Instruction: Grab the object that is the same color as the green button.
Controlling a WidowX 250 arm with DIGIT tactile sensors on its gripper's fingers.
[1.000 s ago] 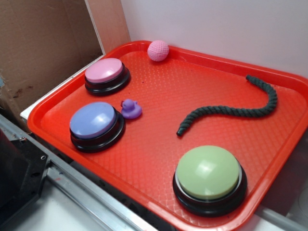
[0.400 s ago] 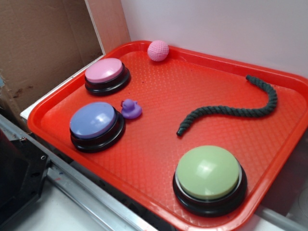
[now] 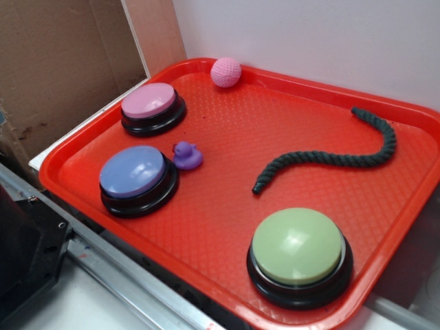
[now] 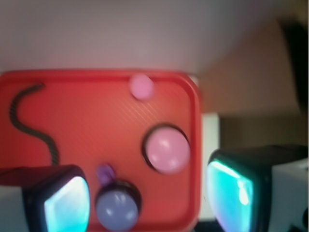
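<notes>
A long, wavy dark green rope piece (image 3: 330,157) lies on the red tray (image 3: 227,124) at the right; in the wrist view it (image 4: 29,118) curves down the tray's left side. The pale-green button (image 3: 297,246) on its black base stands at the tray's front right and is out of the wrist view. My gripper (image 4: 147,198) is open and empty, high above the tray's near end, over the blue-purple button (image 4: 117,208). It does not show in the exterior view.
A pink button (image 3: 149,102) and a blue-purple button (image 3: 134,172) stand on the tray's left. A small purple duck (image 3: 185,155) sits just right of the blue-purple one. A pink knitted ball (image 3: 226,71) lies at the back rim. Cardboard (image 3: 55,69) stands at the left.
Nothing on the tray has moved in the exterior view.
</notes>
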